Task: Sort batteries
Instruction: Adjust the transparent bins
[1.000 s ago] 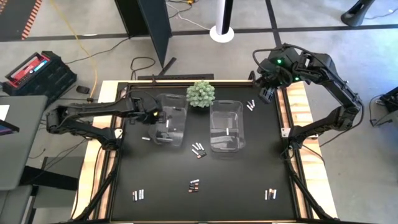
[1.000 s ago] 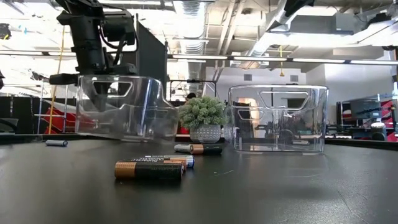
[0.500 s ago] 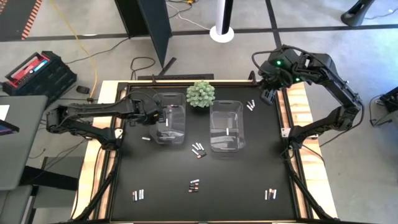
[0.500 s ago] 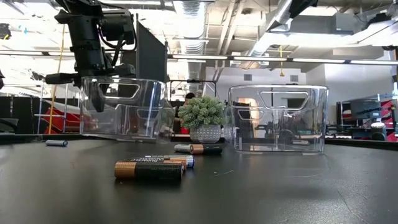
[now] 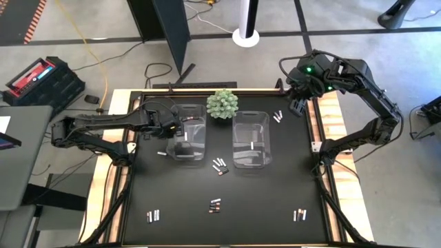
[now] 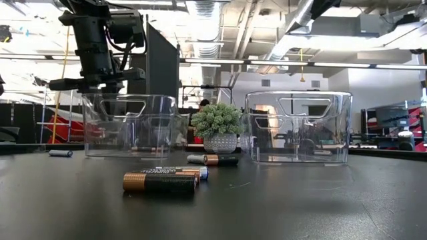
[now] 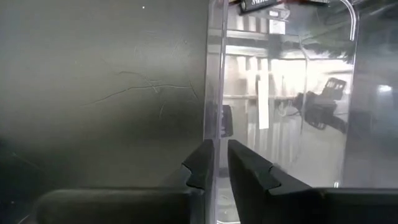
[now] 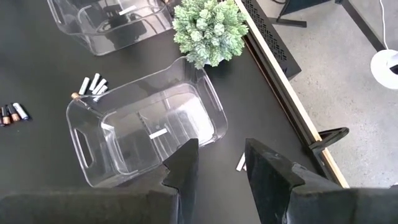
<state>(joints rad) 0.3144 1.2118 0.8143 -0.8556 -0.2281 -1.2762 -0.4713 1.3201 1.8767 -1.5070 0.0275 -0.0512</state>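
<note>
Batteries lie in small groups on the black table [image 5: 275, 193]: dark copper-ended ones [image 5: 218, 165] [image 6: 160, 181] mid-table, more [image 5: 215, 204] nearer, pale ones [image 5: 278, 116] at the far right. Of the two clear bins, the left bin [image 5: 189, 141] [image 6: 130, 127] holds dark copper-ended batteries at its far end, the right bin [image 5: 251, 138] is empty. My left gripper [image 5: 175, 128] [image 7: 221, 165] is at the left bin's left wall. My right gripper [image 5: 298, 105] [image 8: 221, 165] hangs open high over the far right corner, with nothing between its fingers. My left gripper has the left bin's left wall [image 7: 215, 124] between its two fingers at the rim, one finger inside the bin and one outside. The fingers come from above, slanting down. The bin stands flat on its bottom on the table.
A small green spiky plant in a pot [image 5: 222, 103] [image 6: 217, 123] stands at the far edge between the bins. A single battery [image 5: 162, 153] lies left of the left bin. More battery groups [image 5: 153, 215] [image 5: 298, 215] lie near the front corners.
The left bin was tipped off the table a second ago. It has come down and now stands level on its bottom. My left gripper has stayed at the bin's left wall.
</note>
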